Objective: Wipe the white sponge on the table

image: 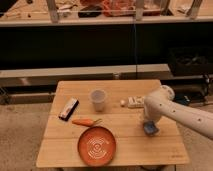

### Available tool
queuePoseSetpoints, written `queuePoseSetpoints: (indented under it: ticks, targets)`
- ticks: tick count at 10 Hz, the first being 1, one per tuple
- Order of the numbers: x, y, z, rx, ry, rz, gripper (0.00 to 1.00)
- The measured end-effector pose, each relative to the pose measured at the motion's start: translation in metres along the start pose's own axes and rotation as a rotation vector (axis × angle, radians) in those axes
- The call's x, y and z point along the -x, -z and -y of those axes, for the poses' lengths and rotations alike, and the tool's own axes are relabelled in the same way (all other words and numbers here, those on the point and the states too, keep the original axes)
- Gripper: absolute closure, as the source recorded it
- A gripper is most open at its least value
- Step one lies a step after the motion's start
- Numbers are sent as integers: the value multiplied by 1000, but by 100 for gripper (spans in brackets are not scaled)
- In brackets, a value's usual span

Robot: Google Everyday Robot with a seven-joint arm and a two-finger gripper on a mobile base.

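Pale wooden planks make up the tabletop (115, 150), the largest thing in view, with seams running along its length. Over its right side reaches the robot's white arm (177, 112), and at the arm's lower end the gripper (148, 124) hangs down close to the surface. Whether the fingers are spread, pressed together or pinching anything cannot be told, since the arm's bulk hides them.

Left of the gripper and nearer the front edge lies an orange plate (96, 145). Further left, past the middle, stands a pale cup (98, 100), with a dark flat bar (68, 108) to its left and an orange carrot-like piece (84, 121) in front of it. Just behind the gripper rests a long white device (131, 102), partly covered by the arm.

Smallest is the white sponge (149, 129), a blue-grey pad right at the gripper's lower end.

Judging by its look, the sponge is light, soft and compressible, not fragile, and unlikely to slip on bare wood under pressure. A pinch across its short sides, or a flat press from above, should suit it; too light a hold could let it fold or roll during a wipe.
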Motion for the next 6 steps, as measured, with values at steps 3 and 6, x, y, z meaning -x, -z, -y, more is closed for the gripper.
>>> queuePoseSetpoints:
  ticks: [3, 6]
  targets:
    - [28, -4, 26, -23, 71, 12, 100]
    - [48, -8, 44, -44, 117, 16, 100]
